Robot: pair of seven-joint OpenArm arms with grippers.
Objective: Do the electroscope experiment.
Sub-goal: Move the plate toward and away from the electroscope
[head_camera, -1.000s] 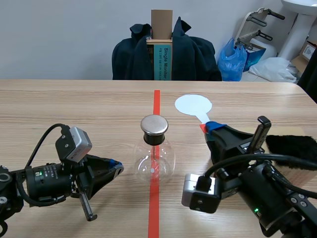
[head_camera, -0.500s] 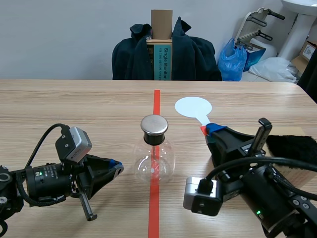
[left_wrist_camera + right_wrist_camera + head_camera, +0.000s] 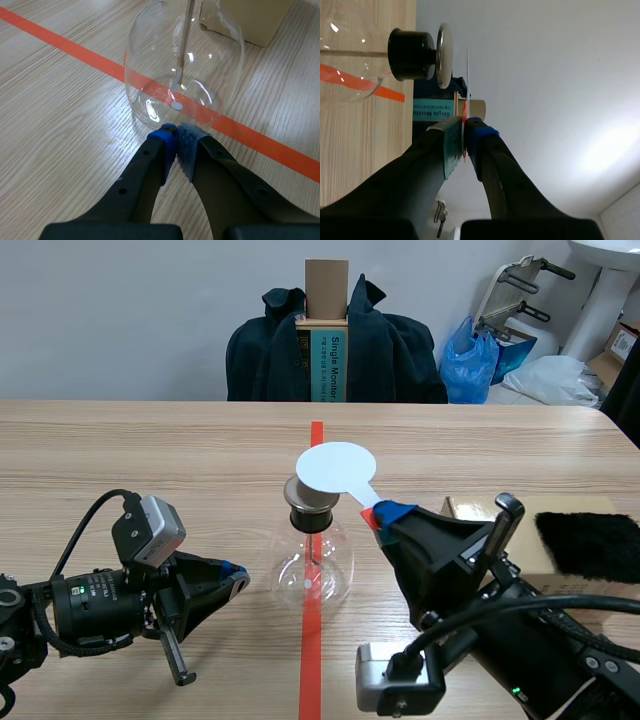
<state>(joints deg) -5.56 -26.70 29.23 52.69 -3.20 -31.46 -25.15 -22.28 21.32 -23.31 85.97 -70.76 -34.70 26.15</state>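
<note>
The electroscope is a clear glass flask [image 3: 312, 568] with a black stopper and a metal disc [image 3: 312, 494] on top, standing on the red tape line. My right gripper [image 3: 386, 512] is shut on the handle of a white round paddle [image 3: 336, 468]. The paddle hovers just above the disc. The right wrist view shows the paddle [image 3: 467, 75] edge-on with a small gap to the disc [image 3: 445, 50]. My left gripper [image 3: 236, 581] lies low on the table, shut on nothing. Its fingertips [image 3: 167, 135] sit just short of the flask [image 3: 185, 75].
A black fur cloth [image 3: 590, 542] lies on a cardboard box [image 3: 470, 508] at the right. Behind the table stands a chair draped with a dark jacket [image 3: 390, 350], with a blue bag [image 3: 475, 360] farther right.
My right arm has swung left and carried the paddle from right of the tape line to over the electroscope's disc. The left arm has not moved.
</note>
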